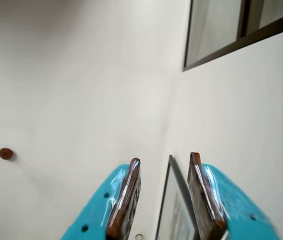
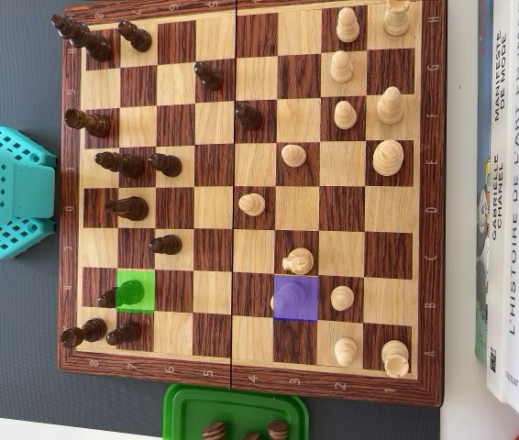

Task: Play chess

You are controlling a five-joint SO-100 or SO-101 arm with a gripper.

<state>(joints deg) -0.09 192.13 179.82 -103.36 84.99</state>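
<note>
- Gripper (image 1: 164, 167) in the wrist view: two turquoise jaws with brown pads stand apart with a clear gap, and nothing sits between them.
- Wrist camera points up at a pale wall and a dark-framed window (image 1: 241, 30); no board or piece shows there, so the arm looks raised and pulled back.
- Overhead view shows only the turquoise arm base (image 2: 3, 192), just off the left edge of the chessboard (image 2: 250, 390), beside the dark pieces' side.
- Green square (image 2: 136, 291) marks a dark pawn (image 2: 129, 293) near the board's lower left; purple square (image 2: 295, 297) lies to the right of it in the same row, with a pale piece under the tint, hard to read.
- My guess is the dark pawn is to travel along that row toward the purple square.
- From the base, that pawn lies lower and to the right, closer than the purple square.
- Green tray (image 2: 236, 414) below the board holds a few dark pieces.
</note>
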